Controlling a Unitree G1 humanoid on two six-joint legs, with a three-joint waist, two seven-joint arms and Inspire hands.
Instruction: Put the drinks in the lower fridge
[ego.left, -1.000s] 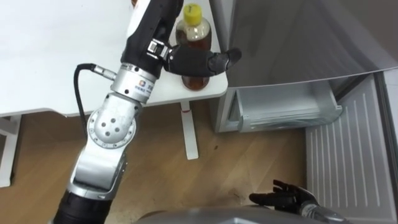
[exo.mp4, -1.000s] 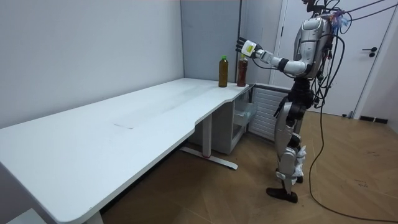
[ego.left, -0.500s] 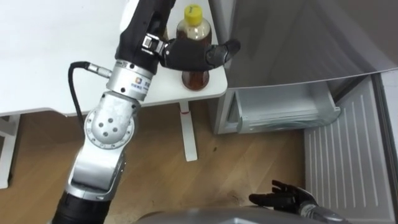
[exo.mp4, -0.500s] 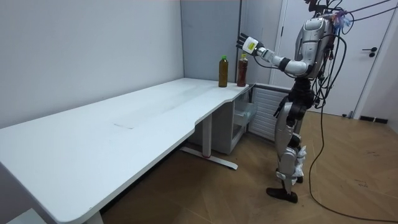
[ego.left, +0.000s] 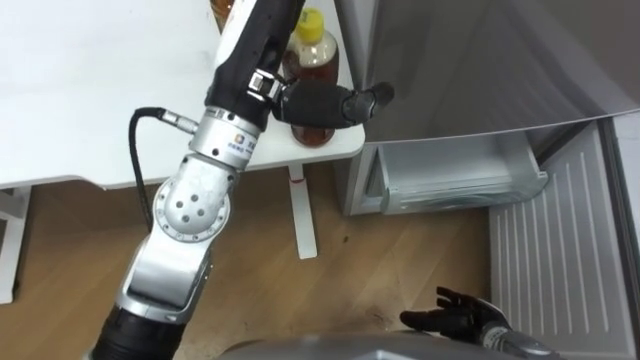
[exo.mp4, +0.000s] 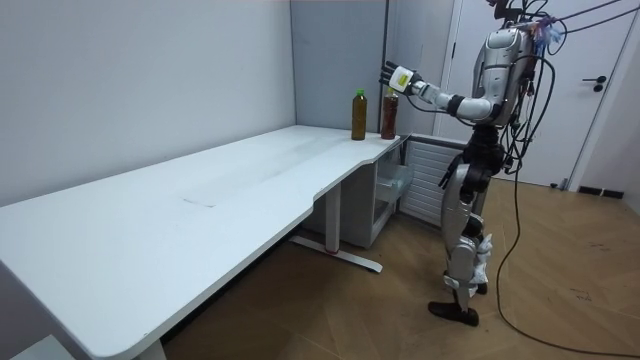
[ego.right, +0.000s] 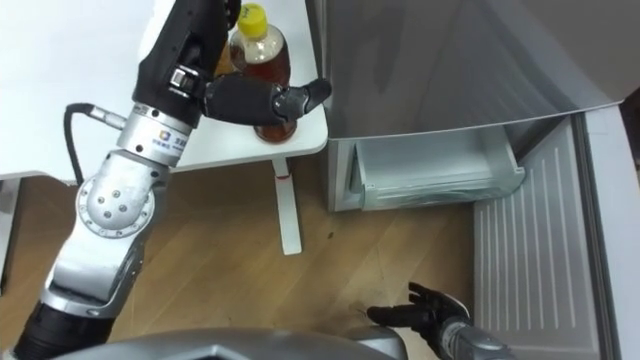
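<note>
**A:** Where are the drinks?

**B:** Both stand on the white table (ego.left: 90, 90), at its corner next to the fridge (ego.left: 480, 60). The tea bottle (ego.left: 316, 52), brown with a yellow cap, is upright close to the table's edge. The second bottle (ego.left: 222, 12) stands just to its left and is mostly hidden behind the robot's left arm.

**A:** And the left hand?

**B:** The left hand (ego.left: 318, 102) is at the tea bottle and lies across the bottle's middle in the eye views. Its fingers reach out fairly straight over the table, apart from the thumb and not wrapped round the bottle. In the room view the hand is spread near the bottle's top. Whether it touches the bottle cannot be told.

**A:** What about the right hand?

**B:** The right hand (ego.left: 455, 315) hangs low at the robot's side, above the wooden floor (ego.left: 380, 260). Its fingers are loosely spread and hold nothing.

**A:** How does the fridge stand?

**B:** The lower fridge compartment (ego.left: 455, 178) is open and pale inside. It sits below the grey upper front, just to the right of the table's corner. Its door (ego.left: 560, 250) is swung out on the robot's right, with the ribbed white inner side showing.

**A:** Where is the robot?

**B:** In the room view it stands upright on both feet at the table's far end, in front of the fridge, with its left arm stretched out toward the two bottles
</note>
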